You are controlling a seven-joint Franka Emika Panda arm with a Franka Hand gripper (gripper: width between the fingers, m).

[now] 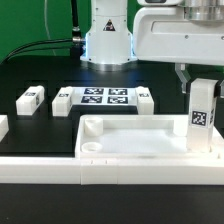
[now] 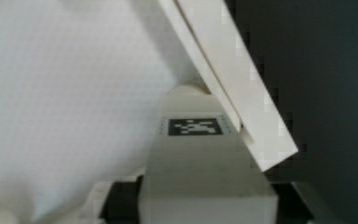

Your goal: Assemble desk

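The desk's tabletop (image 1: 140, 140) lies flat, rim up, at the front of the exterior view. My gripper (image 1: 199, 80) is shut on a square white leg (image 1: 201, 118) and holds it upright over the tabletop's corner on the exterior view's right. The rim hides the leg's lower end. In the wrist view the leg (image 2: 202, 160) with its tag sits between the dark fingers (image 2: 126, 200), above the tabletop (image 2: 69, 90) and its rim. Three more legs (image 1: 32, 99) (image 1: 62, 101) (image 1: 145, 100) lie on the black table behind the tabletop.
The marker board (image 1: 105, 97) lies between the loose legs, in front of the arm's base (image 1: 108, 45). A long white border bar (image 1: 100, 172) runs along the front. Another white part (image 1: 3, 126) shows at the exterior view's left edge.
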